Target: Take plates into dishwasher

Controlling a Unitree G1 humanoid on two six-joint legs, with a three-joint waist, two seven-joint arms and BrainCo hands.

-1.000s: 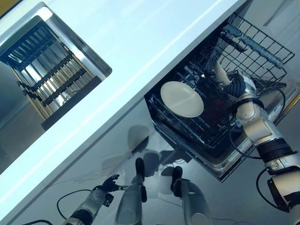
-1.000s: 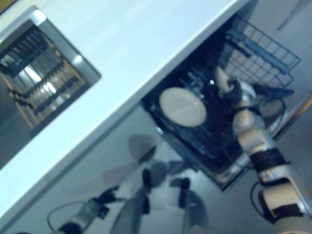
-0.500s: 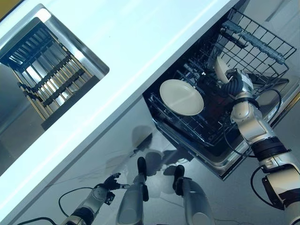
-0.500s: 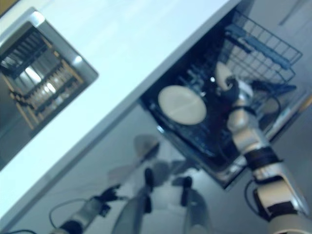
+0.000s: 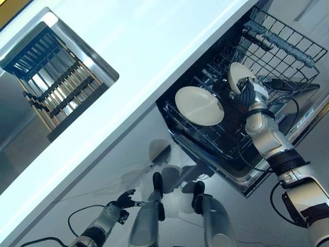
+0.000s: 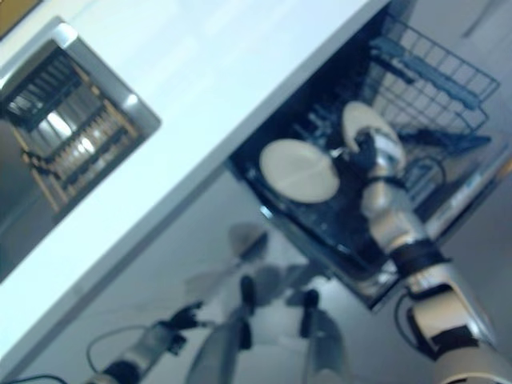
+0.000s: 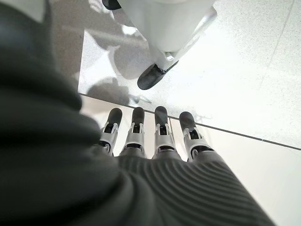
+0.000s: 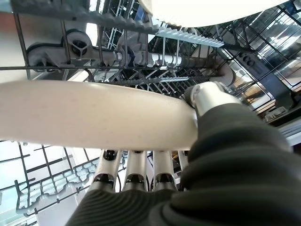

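Since a second ago the right hand [image 5: 249, 94] has swung its small plate [image 5: 238, 76] from edge-on to nearly face-on above the lower rack [image 5: 205, 138] of the dishwasher [image 5: 288, 135]. Fingers under the plate and the thumb [image 8: 207, 96] over its rim pinch it firmly. A larger plate [image 5: 199, 106] already stands in that rack, just beside the carried one and nearer the white desk [image 5: 149, 46]. Risk: if the plate meets the tines off-line, it could knock the larger plate or slip from the pinch, since only the rim is clamped. The left hand [image 5: 125, 198] hangs low near the floor, well apart from the rack, fingers relaxed and empty.
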